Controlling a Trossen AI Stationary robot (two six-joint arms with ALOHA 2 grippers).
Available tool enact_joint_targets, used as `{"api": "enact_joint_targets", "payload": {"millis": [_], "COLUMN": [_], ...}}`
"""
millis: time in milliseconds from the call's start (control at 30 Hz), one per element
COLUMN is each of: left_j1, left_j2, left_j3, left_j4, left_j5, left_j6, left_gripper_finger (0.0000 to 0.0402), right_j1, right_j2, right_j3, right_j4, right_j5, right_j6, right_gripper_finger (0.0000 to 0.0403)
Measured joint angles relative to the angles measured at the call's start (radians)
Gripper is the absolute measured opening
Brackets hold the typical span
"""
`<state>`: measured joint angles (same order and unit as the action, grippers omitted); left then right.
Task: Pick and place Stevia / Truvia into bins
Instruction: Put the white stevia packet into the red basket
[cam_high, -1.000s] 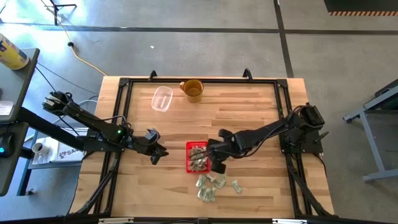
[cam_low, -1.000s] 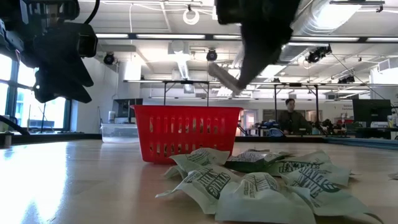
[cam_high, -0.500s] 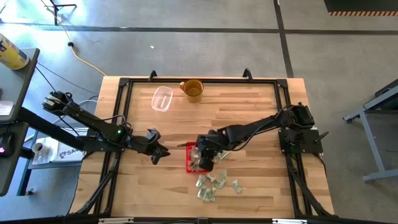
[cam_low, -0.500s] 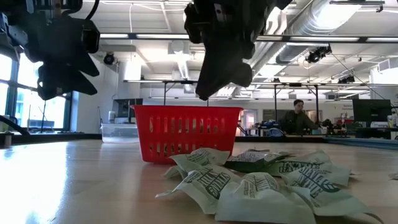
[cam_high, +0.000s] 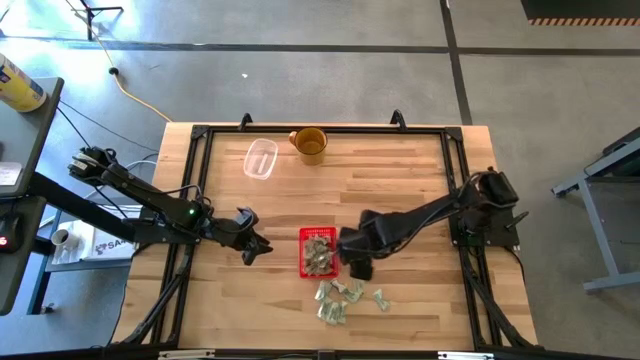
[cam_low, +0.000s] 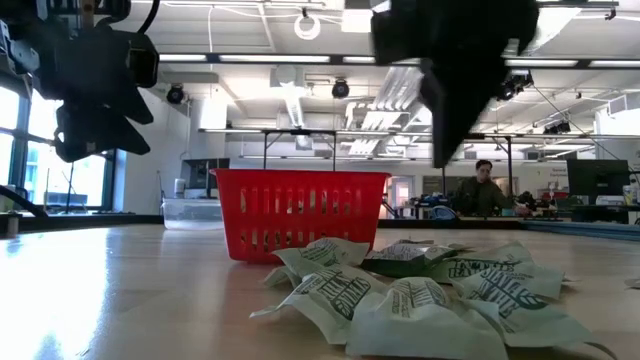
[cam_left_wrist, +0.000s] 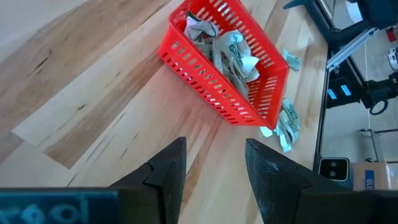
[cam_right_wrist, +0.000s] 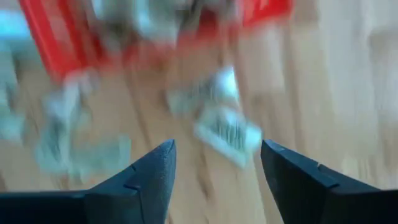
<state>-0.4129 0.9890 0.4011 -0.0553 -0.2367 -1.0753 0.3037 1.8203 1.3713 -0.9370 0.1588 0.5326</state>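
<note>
The bin (cam_high: 317, 251) is bright red plastic, its low walls cut into a pattern of narrow vertical slots. The sweetener packets (cam_high: 345, 297) are pale green and white, printed with dark green lettering and a leaf-like motif; those inside the bin show the same colours. The tabletop (cam_high: 400, 180) is light, honey-toned wood laid in long strips with visible grain, edged by a black frame (cam_high: 320, 129). A mug (cam_high: 310, 145) is yellow-brown. A small container (cam_high: 261, 158) is clear and colourless. Both arms are black, and so are the left hand (cam_high: 252, 246) and right hand (cam_high: 357, 264). The floor (cam_high: 330, 85) is grey.
</note>
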Motion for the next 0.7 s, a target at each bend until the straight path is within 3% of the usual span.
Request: {"api": "enact_joint_targets", "payload": {"millis": [133, 333, 700], "left_j1": [0.0, 0.0, 0.0], "left_j2": [0.0, 0.0, 0.0], "left_j3": [0.0, 0.0, 0.0], "left_j4": [0.001, 0.001, 0.005], "left_j5": [0.023, 0.02, -0.068], "left_j6": [-0.008, -0.006, -0.023], "left_gripper_finger": [0.0198, 0.0198, 0.0198], "right_j1": [0.029, 0.068, -0.033], "right_j2": [0.0, -0.001, -0.001], "right_j3": [-0.04, -0.095, -0.204], "right_j4": [-0.024, 0.036, 0.223], "right_j5": [-0.052, 0.045, -0.042], "right_j6": [-0.02, -0.205, -0.425], "right_gripper_finger": [0.0227, 0.0225, 0.0225]}}
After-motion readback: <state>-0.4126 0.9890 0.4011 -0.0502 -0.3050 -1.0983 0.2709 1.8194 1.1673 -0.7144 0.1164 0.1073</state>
